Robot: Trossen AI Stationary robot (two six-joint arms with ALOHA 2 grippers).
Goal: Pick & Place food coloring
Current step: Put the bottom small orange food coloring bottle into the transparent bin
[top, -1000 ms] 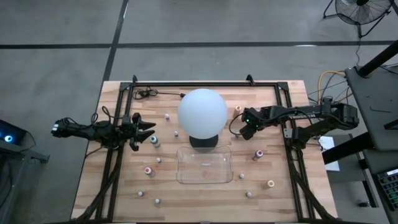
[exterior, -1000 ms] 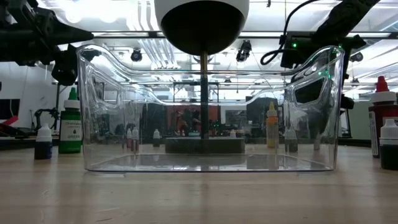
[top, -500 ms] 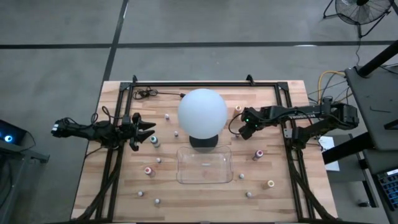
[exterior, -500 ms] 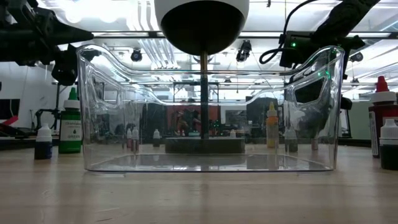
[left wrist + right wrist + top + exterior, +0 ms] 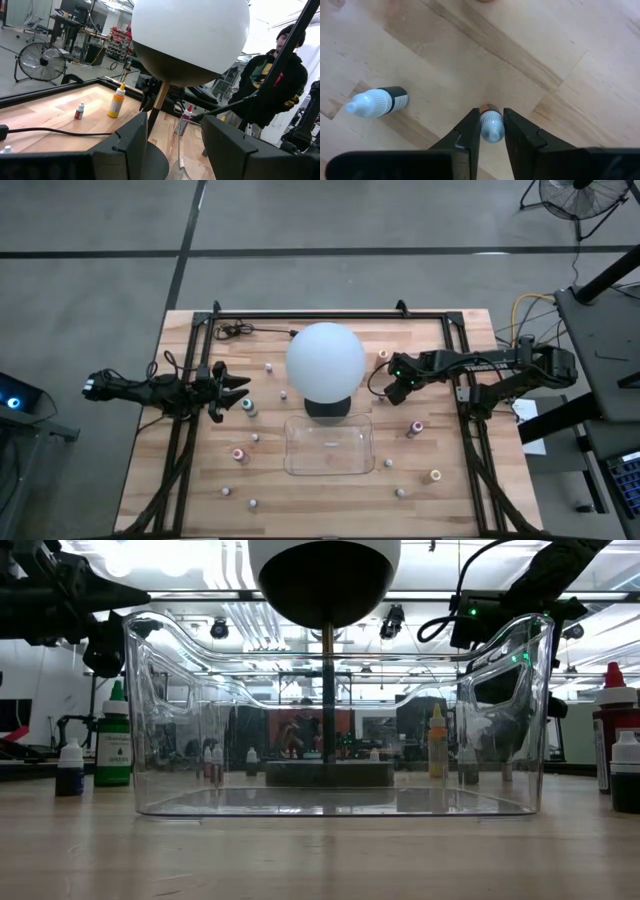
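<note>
Two dark arms reach over the wooden table (image 5: 200, 470) from opposite sides. On the right side, the right gripper (image 5: 491, 131) points down at the boards, and its fingers (image 5: 468, 131) are closed around the neck of a small white-capped bottle (image 5: 491, 126) with a reddish body, one of the food coloring set. A second bottle (image 5: 377, 101), white-capped with a dark body, stands upright just beside it on the wood. From above, this gripper (image 5: 398, 388) sits just right of the white globe (image 5: 325, 362), near the table's far right quarter.

The left gripper (image 5: 232, 390) hovers at the left edge of the table, its fingers (image 5: 127, 147) spread apart with nothing between them, close to a teal-capped bottle (image 5: 247, 406). Its wrist camera looks past the globe toward a yellow bottle (image 5: 117, 100) standing upright and a person in a dark hooded jacket (image 5: 270, 80) beyond the table.

Other tiny bottles stand scattered about the boards, including a pink one (image 5: 238, 454) left of the clear plastic tray (image 5: 329, 446) and an orange-yellow one (image 5: 435, 476) toward the near right. The tray sits just in front of the globe's dark base; no bottle lies in it
</note>
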